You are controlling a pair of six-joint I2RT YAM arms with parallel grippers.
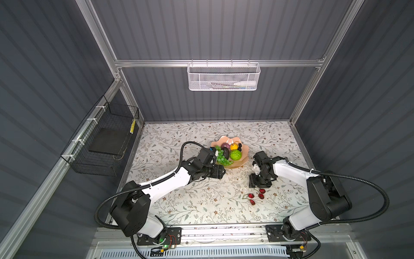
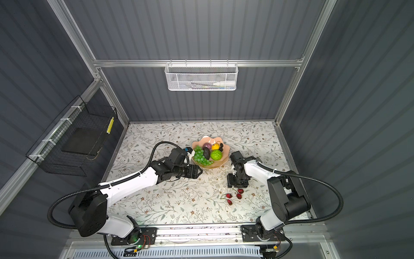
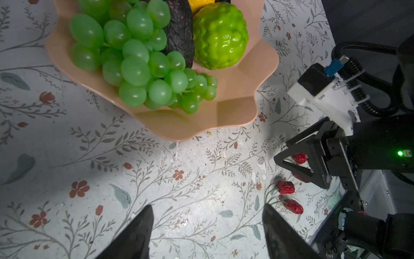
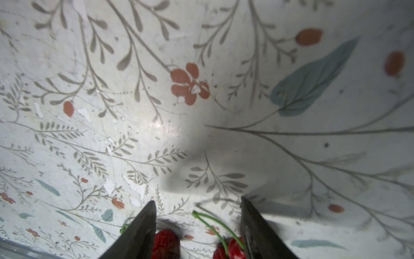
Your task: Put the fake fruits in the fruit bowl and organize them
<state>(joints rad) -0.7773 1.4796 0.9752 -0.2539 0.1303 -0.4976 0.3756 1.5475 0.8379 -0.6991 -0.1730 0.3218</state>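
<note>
The peach-pink fruit bowl (image 1: pixel 231 166) (image 2: pixel 211 166) (image 3: pixel 201 125) sits mid-table. In it lie the green grape bunch (image 1: pixel 220 157) (image 3: pixel 134 62), a dark bumpy avocado (image 1: pixel 226 152) (image 3: pixel 179 31), a lime-green bumpy ball (image 1: pixel 235 154) (image 3: pixel 220 35), a purple fruit (image 1: pixel 225 145), a yellow fruit (image 1: pixel 234 146) and dark cherries (image 1: pixel 240 146). Red cherries (image 1: pixel 255 197) (image 2: pixel 234 196) (image 3: pixel 289 195) (image 4: pixel 165 244) lie on the table in front of the bowl. My left gripper (image 1: pixel 221 172) (image 3: pixel 207 207) is open and empty at the bowl's near-left rim. My right gripper (image 1: pixel 257 183) (image 4: pixel 198 201) is open, pointing down over the cherries, whose green stems run between its fingers.
A white mesh basket (image 1: pixel 223 77) hangs on the back wall. A black wire basket (image 1: pixel 100 143) hangs on the left wall. Grey walls close in three sides of the floral table (image 1: pixel 179 206). An aluminium rail (image 1: pixel 224 231) runs along the front edge.
</note>
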